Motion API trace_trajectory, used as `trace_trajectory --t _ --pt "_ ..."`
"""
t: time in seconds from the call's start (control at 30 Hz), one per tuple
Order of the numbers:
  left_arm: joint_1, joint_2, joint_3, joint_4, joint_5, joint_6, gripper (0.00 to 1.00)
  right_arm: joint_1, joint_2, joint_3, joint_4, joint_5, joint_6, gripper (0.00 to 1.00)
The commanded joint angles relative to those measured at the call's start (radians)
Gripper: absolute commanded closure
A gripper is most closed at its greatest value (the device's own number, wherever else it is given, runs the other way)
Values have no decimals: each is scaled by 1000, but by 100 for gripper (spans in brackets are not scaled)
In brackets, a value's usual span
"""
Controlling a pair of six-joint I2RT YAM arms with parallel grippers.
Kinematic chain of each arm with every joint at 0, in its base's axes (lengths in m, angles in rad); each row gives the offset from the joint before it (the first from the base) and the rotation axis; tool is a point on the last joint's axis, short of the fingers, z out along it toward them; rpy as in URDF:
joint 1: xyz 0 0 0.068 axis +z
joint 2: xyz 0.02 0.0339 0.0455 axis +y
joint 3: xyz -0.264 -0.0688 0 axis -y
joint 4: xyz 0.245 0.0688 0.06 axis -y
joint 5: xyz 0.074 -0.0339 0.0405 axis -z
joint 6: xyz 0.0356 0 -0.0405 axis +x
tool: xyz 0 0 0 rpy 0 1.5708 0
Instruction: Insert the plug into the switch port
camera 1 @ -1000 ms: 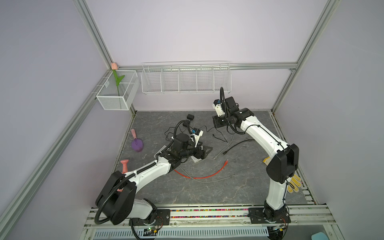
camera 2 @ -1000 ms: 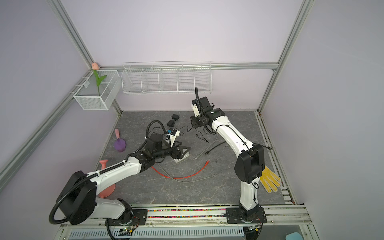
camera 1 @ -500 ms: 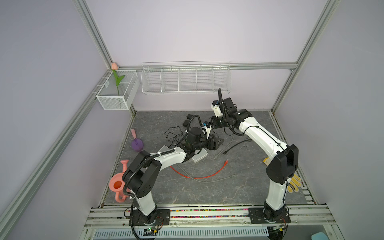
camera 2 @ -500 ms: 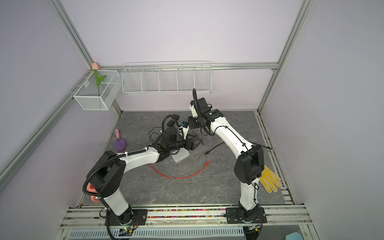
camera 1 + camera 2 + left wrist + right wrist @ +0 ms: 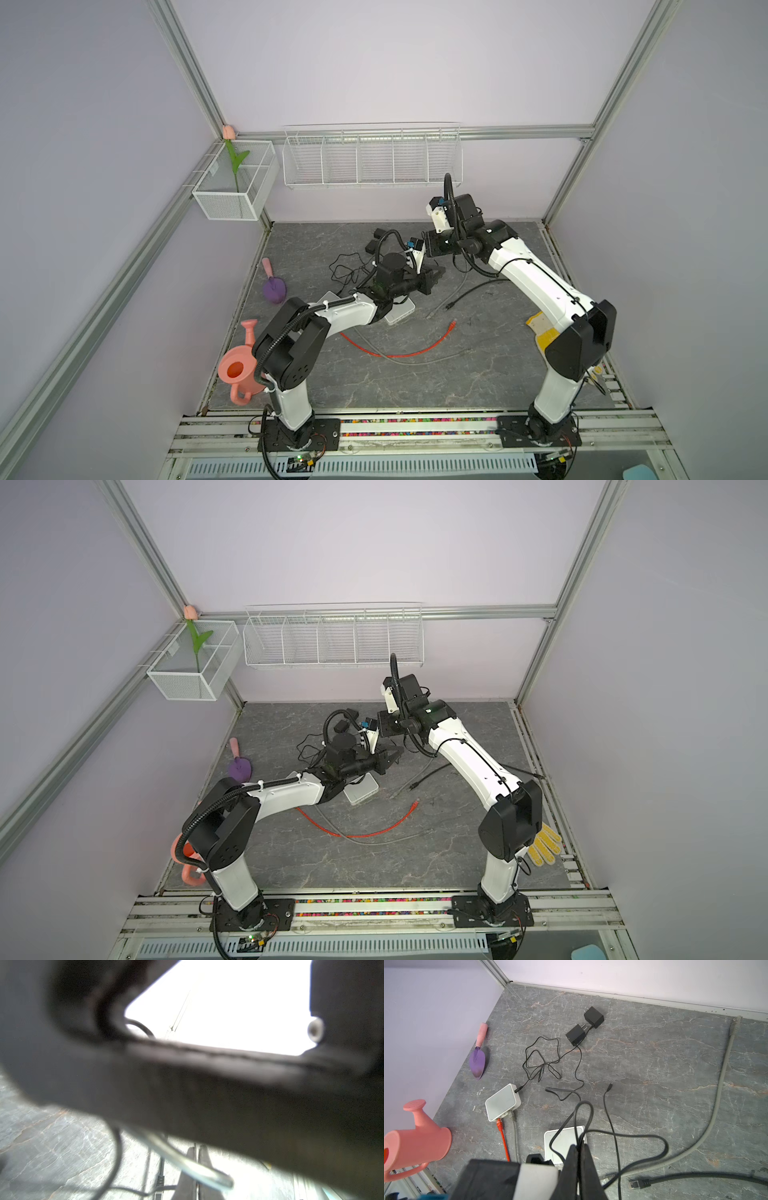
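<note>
R gripper (image 5: 578, 1147): fingers pressed together, pinching thin black lead (image 5: 582, 1105) that loops up out of the tips in R wrist view. Barrel plug (image 5: 609, 1086) at a free lead end, seen over grey stone floor (image 5: 675, 1064), in no port, well apart from both switches. Lying or hanging, can't tell. Can't tell either if on the same lead as the pinched one.

White switch (image 5: 562, 1142) right under R gripper, partly hidden by fingers + lead. In both top views beside L forearm, on floor. Ports not visible from here.

Other switch (image 5: 502, 1102) nearer the side wall, apart from white switch. Pwr lead plugged into one side. Orange patch cable (image 5: 503, 1140) and grey eth cable (image 5: 515, 1136) plugged side by side in front ports. Black pwr adapter (image 5: 575, 1035) w/ prongs touching 2nd black adapter (image 5: 593, 1014), toward back wall.

L gripper (image 5: 392, 755): off the floor, just beside R gripper in both top views, past the white switch. L wrist view mostly blocked by a dark blurred shape. Fingers (image 5: 204, 1167) closed side by side w/ hairline gap, pale cable crossing in front. Anything pinched: can't tell.

Loose ends on floor: black eth plug (image 5: 636, 1184) near R gripper, grey eth plug (image 5: 735, 1022) by back wall. Purple trowel (image 5: 478, 1059) and pink watering can (image 5: 415, 1142) along side wall, away from switches.
</note>
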Motion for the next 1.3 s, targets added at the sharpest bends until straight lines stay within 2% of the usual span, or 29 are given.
trace_trajectory --t 0.0,0.07,0.13,0.2,0.3,0.37,0.53,0.67,0.8,0.93,0.97,1.0,1.03,1.17,1.27 --pt "-8 -65 -40 66 47 -6 100 -14 -42 -28 32 -25 34 88" --pt "-8 -91 -65 76 80 -17 100 -29 -43 -29 33 -30 30 81" --pt "-8 -115 -86 75 126 -26 100 -48 -43 -25 31 -51 22 62" --pt "-5 -147 -113 61 165 -30 100 -61 -54 -28 27 -61 -20 50" --pt "26 -192 -157 54 230 -49 100 -63 -120 -87 62 -43 -94 35" --pt "64 -211 -169 47 277 -84 100 -67 -181 -152 101 -51 -143 30" --pt "142 -276 -179 12 353 -126 100 -74 -396 -394 249 -56 -237 24" --pt "149 -324 -153 -103 358 -92 100 -75 -524 -566 323 -96 -296 23" --pt "152 -361 -140 -172 346 -83 100 -76 -596 -720 349 -223 -356 24" --pt "154 -400 -127 -212 342 -91 100 -64 -610 -829 416 -342 -362 22" --pt "154 -412 -124 -218 340 -92 100 -58 -609 -844 435 -354 -364 13" --pt "154 -424 -123 -226 335 -93 100 -55 -608 -860 461 -372 -364 11" --pt "154 -434 -120 -235 329 -93 100 -51 -607 -877 500 -377 -357 3" --pt "154 -466 -109 -254 318 -95 100 -34 -589 -922 647 -439 -339 2" --pt "154 -484 -100 -272 305 -99 100 -10 -546 -913 702 -429 -329 3"
